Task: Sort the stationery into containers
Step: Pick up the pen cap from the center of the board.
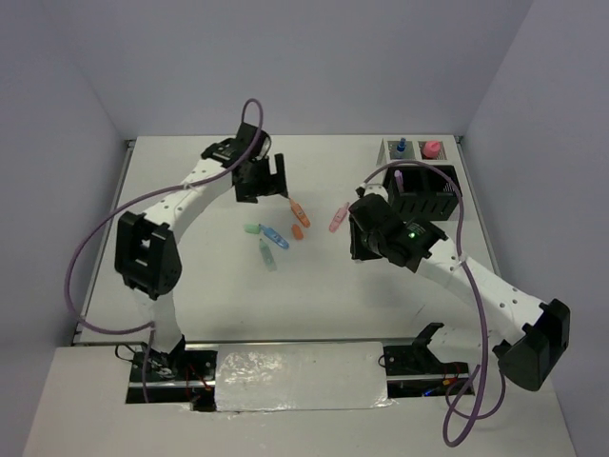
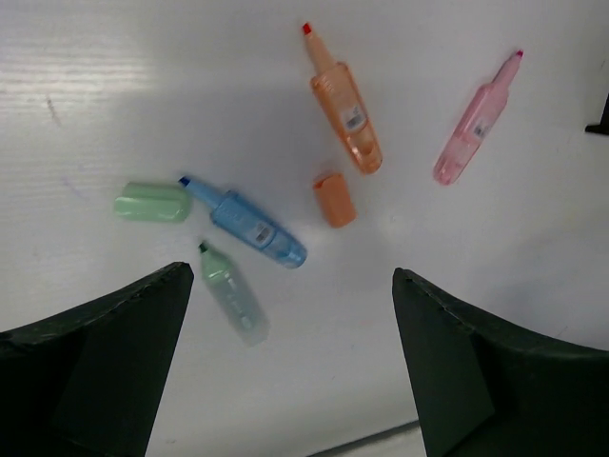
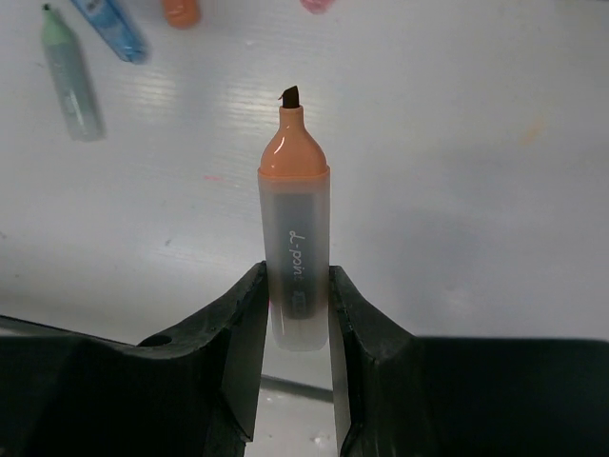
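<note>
My right gripper point(image 3: 296, 286) is shut on a translucent marker with an orange collar and a dark tip point(image 3: 296, 228), held above the table; in the top view this gripper point(image 1: 360, 240) is left of the black slatted organiser point(image 1: 425, 190). My left gripper point(image 2: 290, 276) is open and empty, hovering over the loose stationery: an orange marker point(image 2: 344, 109), an orange cap point(image 2: 334, 198), a pink marker point(image 2: 473, 129), a blue marker point(image 2: 249, 224), a pale green marker point(image 2: 231, 295) and a green cap point(image 2: 152, 202). In the top view the left gripper point(image 1: 264, 186) is just behind them.
The white mesh tray point(image 1: 392, 152) stands behind the organiser at the back right and holds a blue-capped bottle point(image 1: 402, 146) and a pink item point(image 1: 432, 149). A purple marker point(image 1: 399, 176) stands in the organiser. Purple cables arc over both arms.
</note>
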